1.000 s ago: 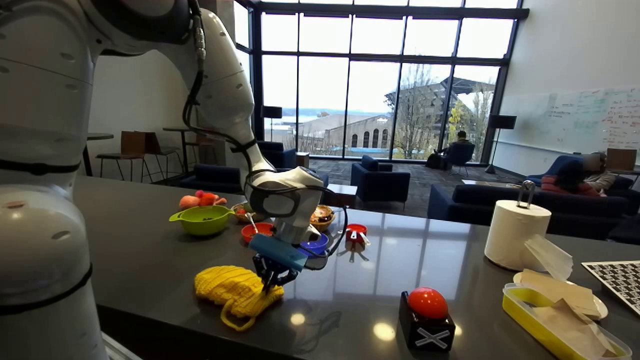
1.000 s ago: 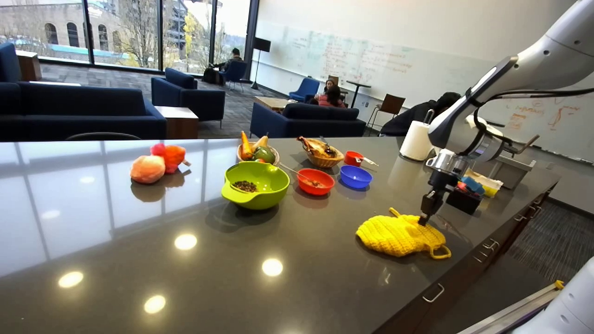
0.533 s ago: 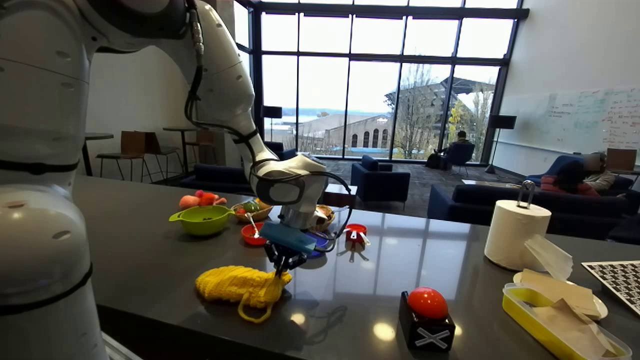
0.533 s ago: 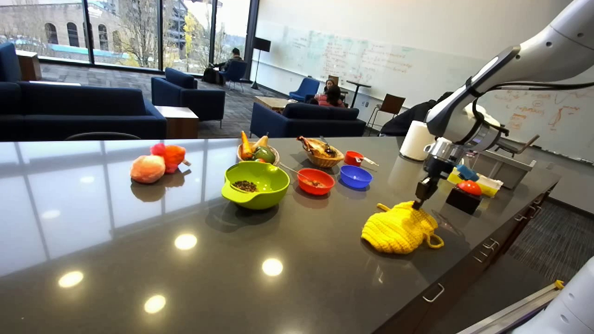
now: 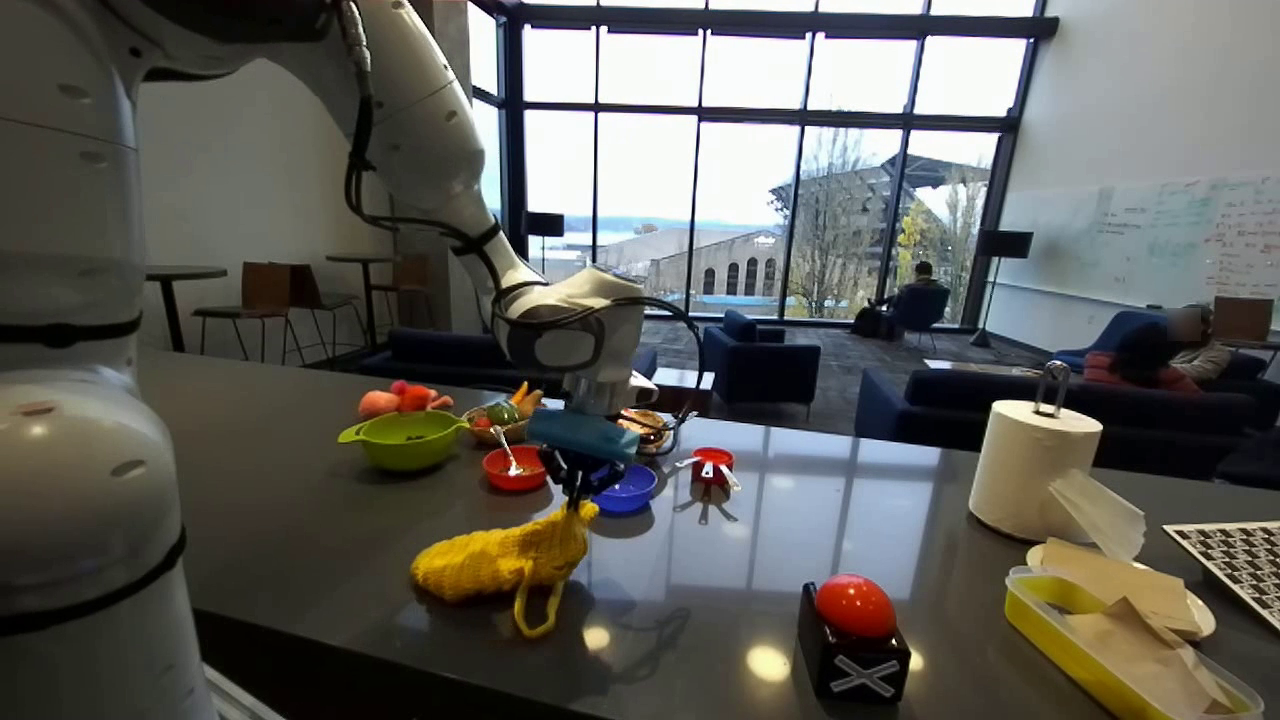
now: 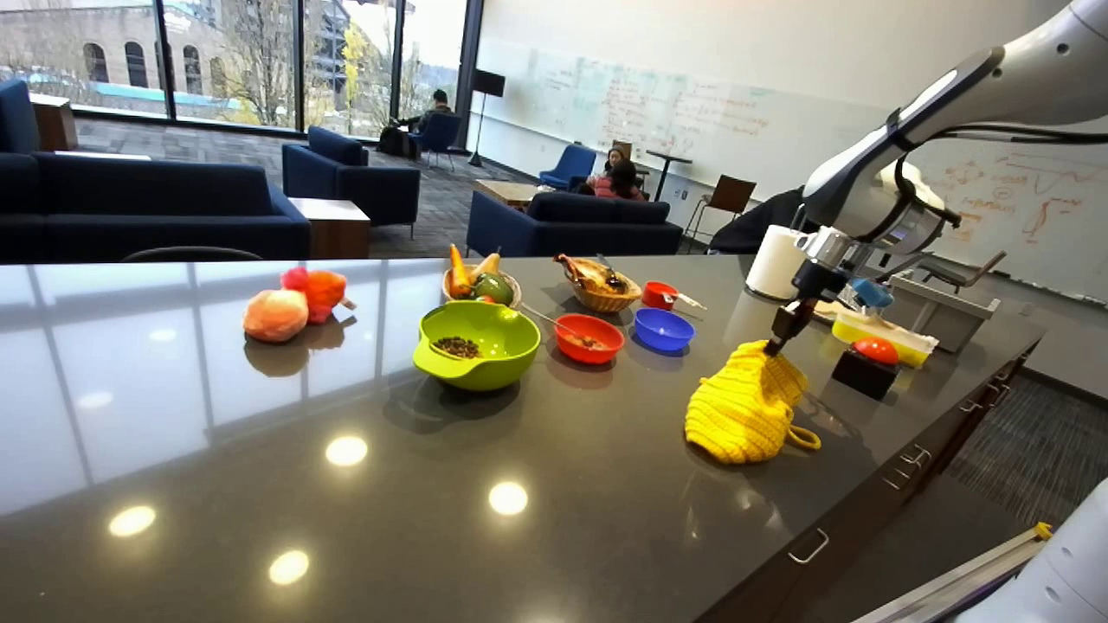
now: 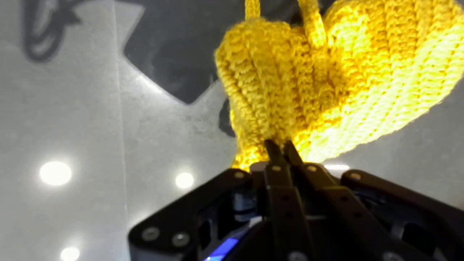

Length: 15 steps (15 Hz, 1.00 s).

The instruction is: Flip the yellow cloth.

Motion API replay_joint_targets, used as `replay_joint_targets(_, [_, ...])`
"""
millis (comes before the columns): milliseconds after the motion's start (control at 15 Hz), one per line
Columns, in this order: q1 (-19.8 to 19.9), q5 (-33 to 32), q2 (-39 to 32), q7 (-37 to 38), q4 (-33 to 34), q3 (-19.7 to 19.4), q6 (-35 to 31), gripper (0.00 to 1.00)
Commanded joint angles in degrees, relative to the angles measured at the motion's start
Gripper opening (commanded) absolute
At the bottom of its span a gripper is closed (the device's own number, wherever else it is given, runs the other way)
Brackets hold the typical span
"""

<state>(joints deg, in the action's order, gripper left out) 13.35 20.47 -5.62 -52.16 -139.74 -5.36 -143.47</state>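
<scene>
The yellow knitted cloth [image 5: 490, 563] has loops and is partly raised from the dark counter. One end is lifted to my fingertips; the other end rests on the counter, as an exterior view [image 6: 740, 424] also shows. My gripper [image 5: 578, 503] points down, shut on the upper edge of the cloth; it also shows in an exterior view [image 6: 773, 348]. In the wrist view the fingertips [image 7: 278, 145] are close together with yellow knit [image 7: 275, 79] pinched between them. The cloth's underside is hidden.
A blue bowl [image 6: 665, 339], a red bowl [image 6: 589, 353] and a green bowl [image 6: 485, 374] stand behind the cloth. A black box with a red dome [image 5: 853, 640], a paper towel roll [image 5: 1035, 470] and a yellow container [image 5: 1090, 660] are to one side. The counter's front edge [image 5: 400, 672] is near.
My gripper has risen and moved away from the counter's front edge, pulling one end of the cloth up. The cloth has gone from lying flat to partly hanging, its loop dangling.
</scene>
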Motion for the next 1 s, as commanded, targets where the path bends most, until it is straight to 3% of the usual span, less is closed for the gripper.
replay_joint_targets(0, [-1.09,-1.20,6.10,0.00,-3.29,-0.66,-2.21,0.01])
replay_joint_targets(267, [-2.23,-0.64,10.71,0.01,-4.64,-1.42,-2.43,0.01])
replay_joint_targets(933, [-6.14,-7.59,20.87,5.12,-6.72,-3.02,-3.52,0.01])
